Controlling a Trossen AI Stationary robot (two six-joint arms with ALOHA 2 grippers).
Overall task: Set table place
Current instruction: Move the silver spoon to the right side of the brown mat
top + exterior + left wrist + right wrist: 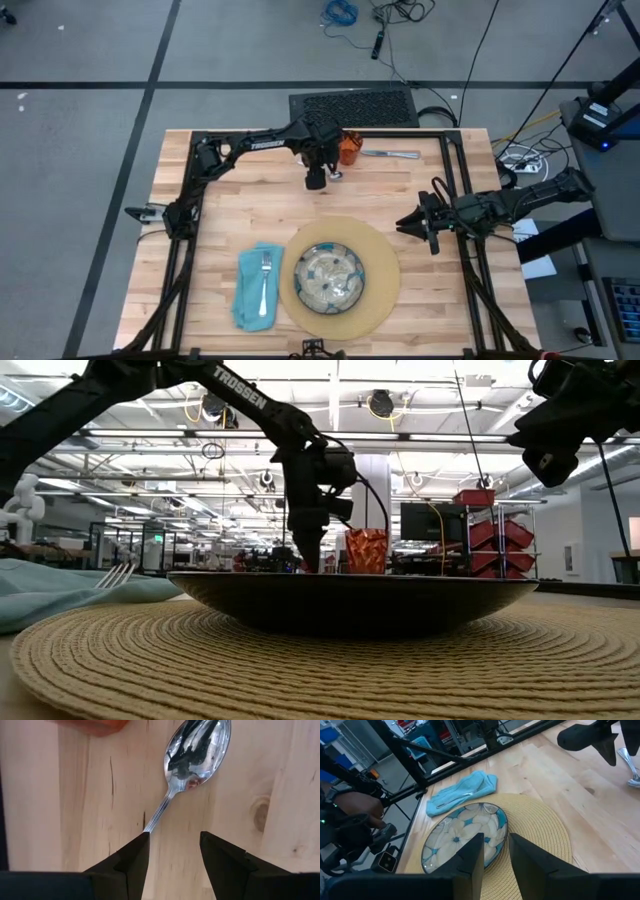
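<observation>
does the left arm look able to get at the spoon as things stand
Probably yes. The left gripper hangs right over the spoon, jaws open, its handle passing under the left fingertip. Nothing lies between; the orange cup stands just beside.

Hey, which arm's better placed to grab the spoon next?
Left. The left gripper hangs open right over the spoon, its handle running under the left finger. The right gripper waits far off beside the placemat.
</observation>
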